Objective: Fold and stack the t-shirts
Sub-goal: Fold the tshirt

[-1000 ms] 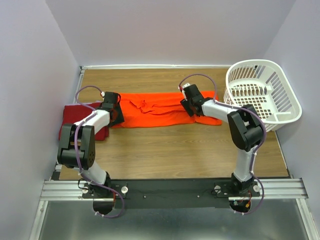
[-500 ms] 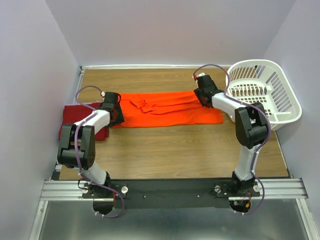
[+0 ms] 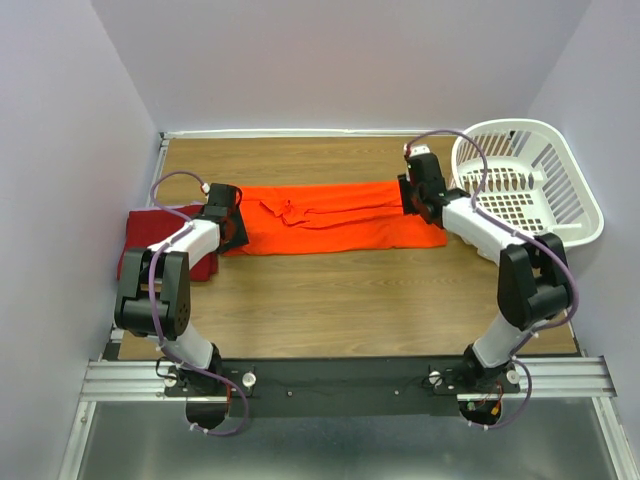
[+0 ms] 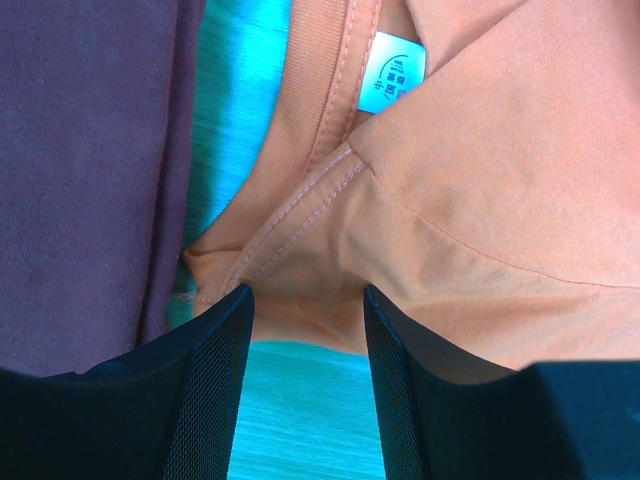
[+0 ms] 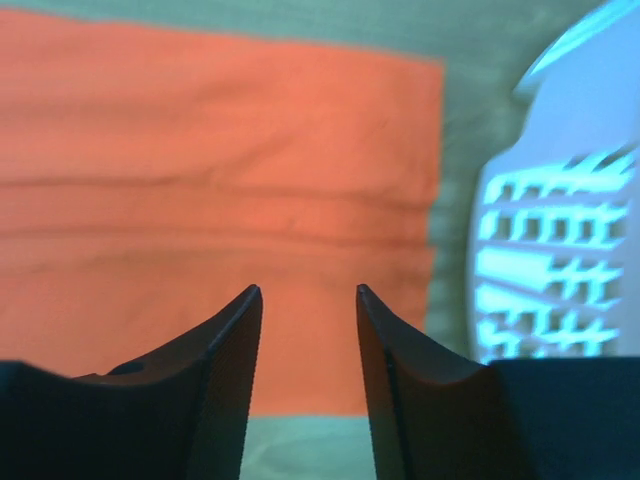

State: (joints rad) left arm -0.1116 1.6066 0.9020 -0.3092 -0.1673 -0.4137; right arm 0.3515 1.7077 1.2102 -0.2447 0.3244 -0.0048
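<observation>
The bright orange-red t-shirt (image 3: 335, 218) lies as a long flat strip across the middle of the table. The dark crimson t-shirt (image 3: 150, 245) lies folded at the far left. My left gripper (image 3: 234, 225) is open at the orange shirt's left end. In the left wrist view its jaws (image 4: 306, 295) stand apart at the shirt's (image 4: 480, 200) collar edge, below the white neck label (image 4: 392, 78), with the crimson shirt (image 4: 90, 170) beside it. My right gripper (image 3: 413, 198) is open and empty over the orange shirt's (image 5: 220, 180) right end (image 5: 308, 290).
A white lattice laundry basket (image 3: 530, 190) stands at the back right, close to my right arm, and shows at the right of the right wrist view (image 5: 560, 230). Bare wooden table (image 3: 340, 300) lies in front of the shirts. Walls close in the sides and back.
My right gripper has moved from the middle-right of the orange shirt out to its right end, toward the basket. The left arm has not moved.
</observation>
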